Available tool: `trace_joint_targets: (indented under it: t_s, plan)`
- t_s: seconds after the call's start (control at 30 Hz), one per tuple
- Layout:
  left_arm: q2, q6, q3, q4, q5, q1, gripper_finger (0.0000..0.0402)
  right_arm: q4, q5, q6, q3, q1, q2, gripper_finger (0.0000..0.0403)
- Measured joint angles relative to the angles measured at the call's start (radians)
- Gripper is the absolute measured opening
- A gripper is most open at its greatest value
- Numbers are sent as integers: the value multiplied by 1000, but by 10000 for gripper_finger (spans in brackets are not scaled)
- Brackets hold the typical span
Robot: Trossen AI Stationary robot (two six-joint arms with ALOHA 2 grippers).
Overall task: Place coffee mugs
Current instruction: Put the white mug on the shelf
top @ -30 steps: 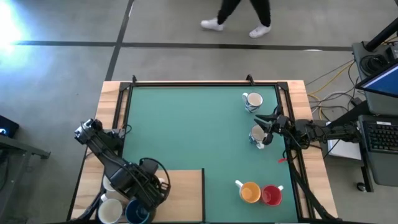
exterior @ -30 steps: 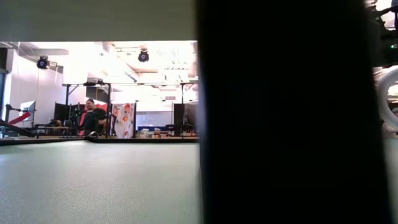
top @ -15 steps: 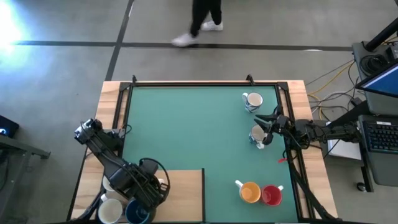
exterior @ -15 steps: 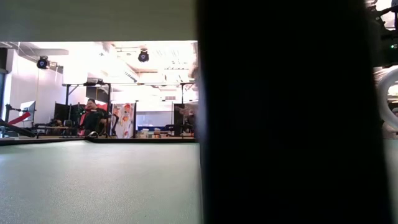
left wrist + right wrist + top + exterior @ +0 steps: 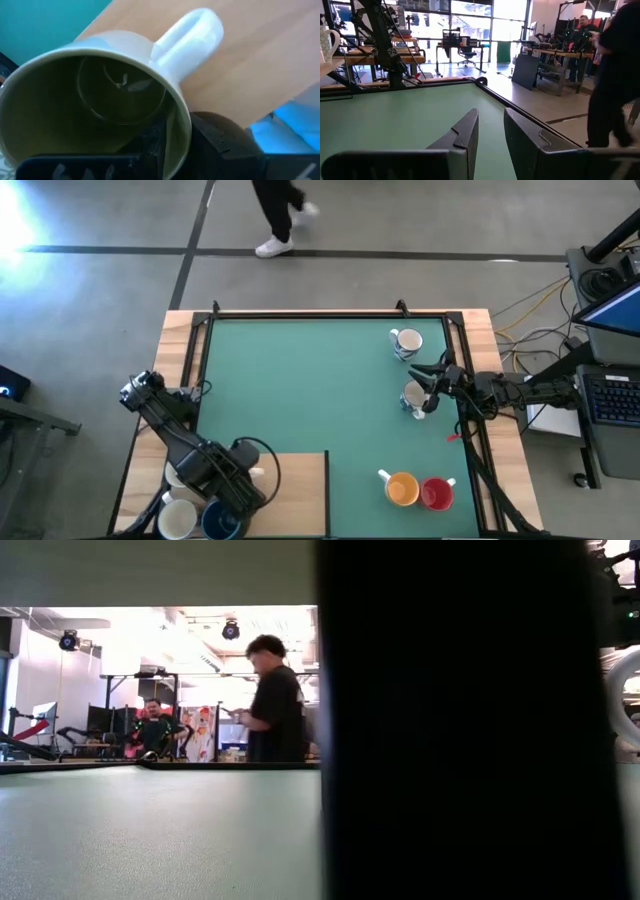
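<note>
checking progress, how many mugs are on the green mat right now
4: a white mug near the far right corner, another white one by the right tool, and the orange and red mugs side by side at the near edge.

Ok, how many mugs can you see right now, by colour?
White mugs: 4
Orange mug: 1
Red mug: 1
Blue mug: 1
Olive mug: 1
Total: 8; the left arm may hide another.

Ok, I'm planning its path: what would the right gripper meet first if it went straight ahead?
Probably nothing close: the right gripper points across the bare green mat, and the first thing in line looks like the table's black rail, though depth is unclear.
</note>
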Motion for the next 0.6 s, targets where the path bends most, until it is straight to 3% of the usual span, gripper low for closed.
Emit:
trace_joint_targets:
  t_s: [0.23, 0.6]
  plan:
    - [0, 29, -6, 3, 21, 0, 53, 0, 0, 0, 0, 0, 0, 82]
    - [-1, -79, -11, -1, -4, 2, 8, 0, 0, 0, 0, 0, 0, 82]
